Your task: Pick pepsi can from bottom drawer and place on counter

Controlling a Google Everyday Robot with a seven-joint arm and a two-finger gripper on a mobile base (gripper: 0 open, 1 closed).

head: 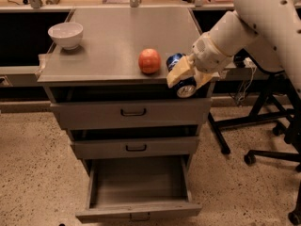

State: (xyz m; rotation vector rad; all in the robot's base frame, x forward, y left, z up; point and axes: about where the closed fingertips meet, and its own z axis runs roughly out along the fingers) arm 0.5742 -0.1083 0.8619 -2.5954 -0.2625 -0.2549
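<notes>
Here the end effector point(187, 77) grips the pepsi can point(186, 88) at the counter point(117, 41) edge.

pepsi can point(185, 87): small blue can with a silver end, tilted so that the silver end faces down and toward the camera; held in the air, its upper blue part over the front right corner of the counter, its lower end out past the front edge.
gripper point(187, 80): at the counter's front right corner, its tan fingers point(178, 72) clamped on the can from either side.
bottom drawer point(141, 210): lowest of three grey drawers, pulled well out, its deep grey box open to view, small dark handle on the front panel.
counter point(117, 36): broad flat grey top of the drawer cabinet, rectangular and level.
</notes>
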